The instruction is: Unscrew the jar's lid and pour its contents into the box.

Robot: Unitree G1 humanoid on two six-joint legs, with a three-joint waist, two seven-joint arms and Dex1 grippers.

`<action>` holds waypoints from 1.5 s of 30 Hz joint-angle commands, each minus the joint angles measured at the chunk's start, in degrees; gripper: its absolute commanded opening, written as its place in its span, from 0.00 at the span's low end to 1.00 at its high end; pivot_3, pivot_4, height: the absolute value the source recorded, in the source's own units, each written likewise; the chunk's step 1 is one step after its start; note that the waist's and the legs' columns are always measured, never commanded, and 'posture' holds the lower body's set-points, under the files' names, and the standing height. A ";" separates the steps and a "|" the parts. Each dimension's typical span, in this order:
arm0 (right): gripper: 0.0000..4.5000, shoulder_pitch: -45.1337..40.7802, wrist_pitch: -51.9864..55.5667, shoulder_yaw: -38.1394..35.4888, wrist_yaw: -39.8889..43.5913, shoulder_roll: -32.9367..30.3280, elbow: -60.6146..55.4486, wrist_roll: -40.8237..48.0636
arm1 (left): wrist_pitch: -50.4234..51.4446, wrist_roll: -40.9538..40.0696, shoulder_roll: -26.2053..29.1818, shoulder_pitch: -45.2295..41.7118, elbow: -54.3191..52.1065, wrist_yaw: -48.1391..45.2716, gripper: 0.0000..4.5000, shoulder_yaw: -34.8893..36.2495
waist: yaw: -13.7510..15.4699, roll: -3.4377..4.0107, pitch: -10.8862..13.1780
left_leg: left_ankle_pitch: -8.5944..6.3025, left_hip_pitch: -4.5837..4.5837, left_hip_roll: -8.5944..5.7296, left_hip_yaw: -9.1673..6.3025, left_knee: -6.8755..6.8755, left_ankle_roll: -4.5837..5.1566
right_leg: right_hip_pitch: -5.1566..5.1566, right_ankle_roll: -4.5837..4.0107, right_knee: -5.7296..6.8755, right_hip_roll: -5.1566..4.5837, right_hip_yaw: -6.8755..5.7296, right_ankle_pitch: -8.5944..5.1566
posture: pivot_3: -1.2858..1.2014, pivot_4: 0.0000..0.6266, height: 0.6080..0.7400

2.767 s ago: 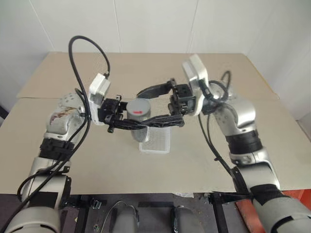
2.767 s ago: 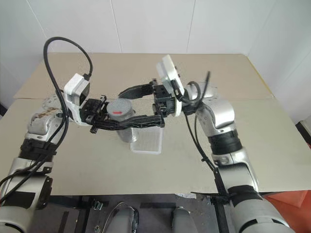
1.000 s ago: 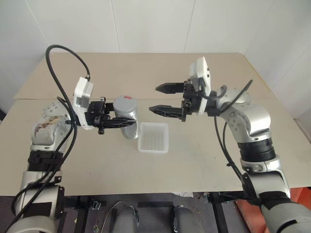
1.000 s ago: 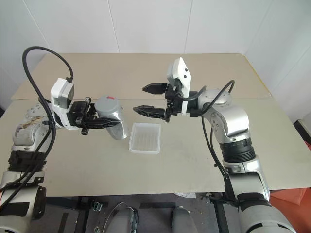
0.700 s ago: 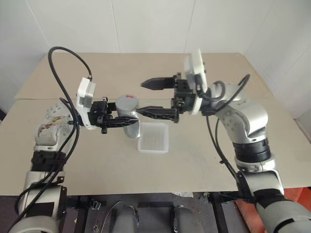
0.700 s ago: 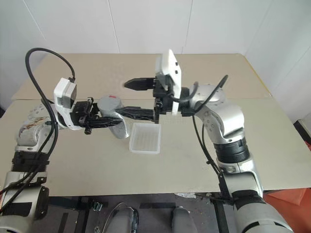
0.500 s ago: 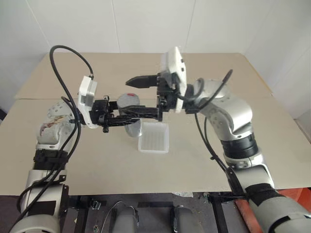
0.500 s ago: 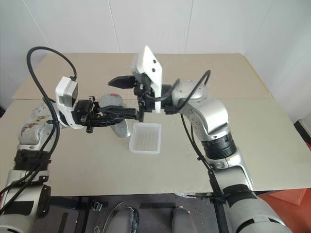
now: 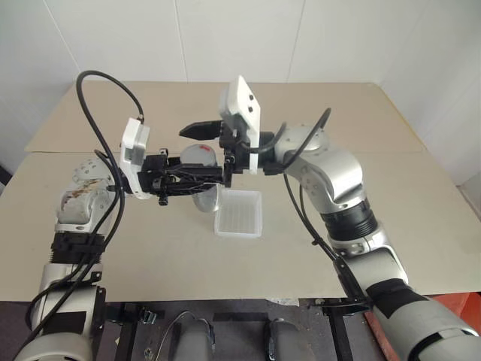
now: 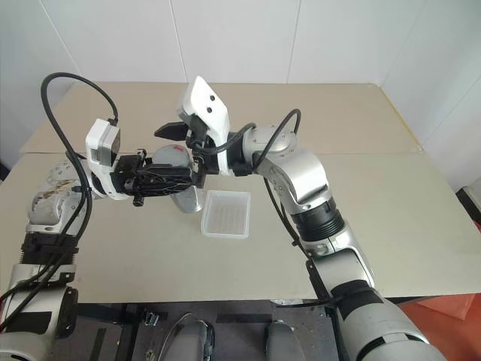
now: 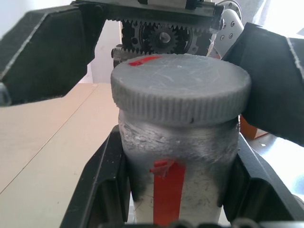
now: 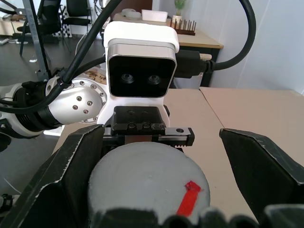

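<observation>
My left gripper [image 9: 200,180] is shut on the jar [image 11: 176,167], a clear cylinder with a red mark, and holds it upright above the table, left of the box [image 9: 238,213]. The grey lid [image 12: 148,176], with a small red mark on top, sits screwed on the jar. My right gripper [image 9: 189,153] has come in level from the right and stands open. Its two black fingers [image 12: 72,167] straddle the lid, one on each side, with gaps showing. The contents are hidden inside the jar. The box lies flat on the table and looks empty.
The tan table [image 9: 323,113] extends on all sides of the box. A seam [image 9: 421,153] runs across it behind the arms. White walls stand close behind the table's far edge.
My right arm has swung left towards the jar, and its open fingers now flank the lid. The left gripper has kept the jar in place.
</observation>
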 commanded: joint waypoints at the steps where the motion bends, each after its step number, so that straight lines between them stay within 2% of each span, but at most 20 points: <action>1: 0.99 0.34 -1.00 -3.77 0.46 -2.52 -2.13 0.85 | -0.42 -0.76 1.18 0.28 -2.60 -0.57 0.45 1.55 | 0.01 0.00 0.00 | 0.00 0.00 0.00 0.00 0.00 0.00 | 0.00 0.00 0.00 0.00 0.00 0.00 | 0.52 0.24 1.00; 11: 0.99 3.86 -0.85 -6.47 1.61 -8.54 -5.58 3.00 | -0.43 -0.87 1.77 0.19 -2.40 -0.82 0.45 1.55 | 0.02 0.00 0.00 | 0.00 0.00 0.00 0.00 0.00 0.00 | 0.00 0.00 -0.01 0.00 0.00 0.00 | 0.52 0.24 1.00; 25: 0.99 7.61 0.94 -8.85 1.04 -12.95 -10.62 4.82 | 0.11 -0.84 1.70 0.22 -2.42 -1.11 0.45 1.13 | 0.02 0.00 0.00 | 0.00 0.00 0.00 0.00 0.00 0.00 | 0.00 0.00 -0.01 -0.01 0.01 0.00 | 0.52 0.24 1.00; 35: 0.99 7.33 5.60 -7.85 -0.98 -12.39 -17.39 8.24 | 0.11 -0.38 1.24 -0.18 -2.02 -0.70 0.45 0.77 | 0.02 0.00 0.00 | 0.00 0.00 0.00 0.00 0.00 0.00 | 0.00 0.00 -0.01 0.00 0.01 0.00 | 0.52 0.24 1.00; 45: 0.99 3.13 11.48 -4.30 -7.16 -7.49 -17.56 7.35 | -0.01 -0.36 1.35 -0.19 -2.14 -0.64 0.45 0.72 | 0.00 0.00 0.00 | 0.00 -0.01 -0.01 0.00 0.00 0.00 | 0.00 0.00 -0.02 -0.01 0.01 0.00 | 0.52 0.24 1.00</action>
